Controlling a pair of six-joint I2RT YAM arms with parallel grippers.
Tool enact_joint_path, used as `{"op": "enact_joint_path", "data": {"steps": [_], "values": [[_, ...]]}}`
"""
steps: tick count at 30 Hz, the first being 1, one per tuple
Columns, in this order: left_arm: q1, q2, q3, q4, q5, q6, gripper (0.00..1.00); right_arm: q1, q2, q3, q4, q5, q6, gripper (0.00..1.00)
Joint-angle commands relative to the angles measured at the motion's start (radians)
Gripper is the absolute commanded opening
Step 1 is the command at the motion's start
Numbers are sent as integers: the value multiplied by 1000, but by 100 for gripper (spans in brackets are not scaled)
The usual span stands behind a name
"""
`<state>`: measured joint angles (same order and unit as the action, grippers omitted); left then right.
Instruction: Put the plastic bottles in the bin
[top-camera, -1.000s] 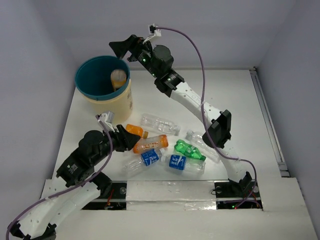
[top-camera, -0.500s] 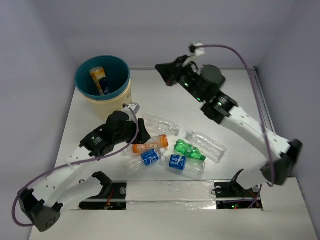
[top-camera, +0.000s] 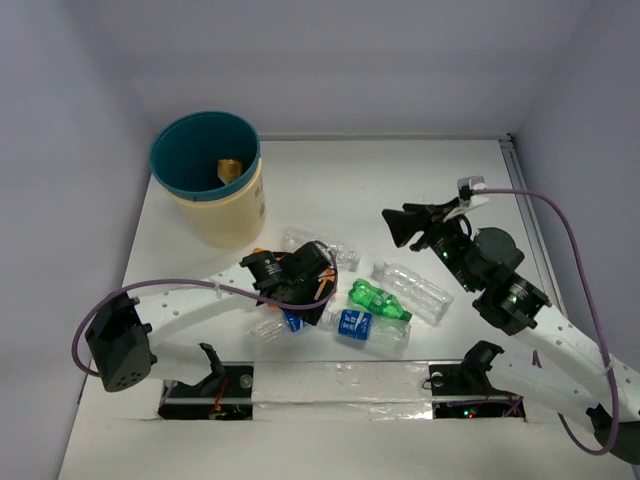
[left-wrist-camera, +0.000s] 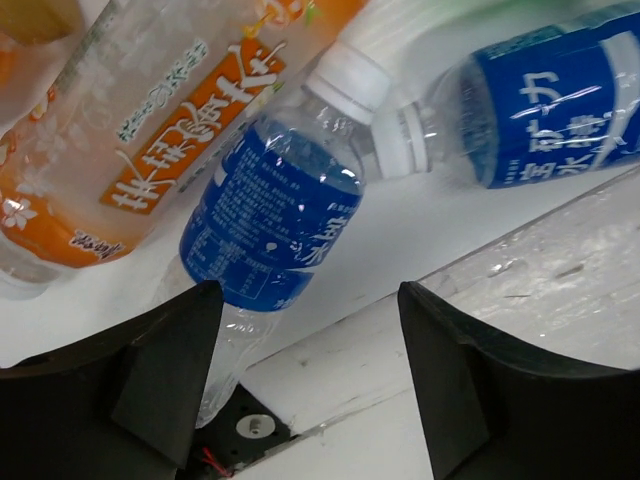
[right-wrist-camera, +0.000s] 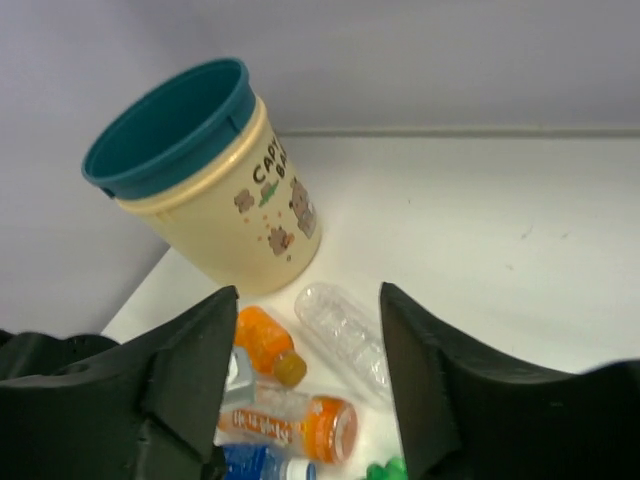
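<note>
The bin (top-camera: 205, 205) stands at the back left with one yellowish bottle (top-camera: 228, 170) inside. On the table lie a clear bottle (top-camera: 415, 287), a green bottle (top-camera: 378, 301), two blue-labelled bottles (top-camera: 360, 327) (top-camera: 291, 320) and another clear bottle (top-camera: 322, 245). My left gripper (top-camera: 305, 285) is open and low over an orange-labelled bottle (left-wrist-camera: 150, 130) and a blue-labelled bottle (left-wrist-camera: 270, 220); its jaws hold nothing (left-wrist-camera: 308, 300). My right gripper (top-camera: 405, 222) is open and empty in the air right of the pile. Its wrist view (right-wrist-camera: 310, 292) shows the bin (right-wrist-camera: 190, 170), an orange bottle (right-wrist-camera: 262, 340) and a clear bottle (right-wrist-camera: 345, 335).
The table's raised near edge (left-wrist-camera: 520, 300) runs just below the blue-labelled bottles. The left arm (top-camera: 180, 300) stretches across the front left of the table. Walls close in the back and both sides.
My right arm swung away from above the bin to the right and lower, empty. The bottle it released settled inside the bin. My left arm reached over the bottle pile.
</note>
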<state>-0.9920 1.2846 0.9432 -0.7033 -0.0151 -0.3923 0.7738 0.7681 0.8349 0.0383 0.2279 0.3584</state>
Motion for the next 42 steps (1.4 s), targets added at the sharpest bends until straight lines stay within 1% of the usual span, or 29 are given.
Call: {"op": "enact_joint_path", "data": {"steps": [1,4,6,12,23,25,27,28,32,35,36,38,39,40,42], "values": [[-11,-4,17,-79,-88,-36,70,-2,-67,-52,-11,4,8,67],[-11,-5,-9,-67,-92,-52,78,-2,-99,-88,-18,-15,10,72],[-11,5,-20,-56,-108,-53,80,-2,-122,-99,-21,-33,11,73],[-11,61,-34,-21,-89,-31,83,-2,-154,-125,-35,-62,19,76],[-11,117,-44,2,-72,-5,84,-2,-156,-168,-34,-101,45,77],[-11,128,-44,5,-65,1,83,-2,-153,-175,-34,-105,50,77],[-11,143,-49,10,-54,6,82,-2,-151,-180,-35,-108,51,78],[-11,147,-50,10,-49,10,81,-2,-151,-181,-64,-108,54,80],[-11,179,-72,21,-25,15,81,-2,-145,-191,-77,-136,54,87],[-11,171,-76,21,-28,13,77,-2,-147,-192,-90,-147,54,87],[-11,165,-76,19,-29,10,72,-2,-145,-192,-94,-148,54,87],[-11,148,-75,21,-29,3,58,-2,-144,-194,-104,-154,54,87],[-11,144,-75,19,-29,0,49,-2,-142,-194,-109,-166,54,87],[-11,139,-75,15,-26,-2,45,-2,-141,-195,-115,-176,56,85],[-11,119,-72,7,-14,-8,34,-2,-130,-197,-120,-212,57,78]]}}
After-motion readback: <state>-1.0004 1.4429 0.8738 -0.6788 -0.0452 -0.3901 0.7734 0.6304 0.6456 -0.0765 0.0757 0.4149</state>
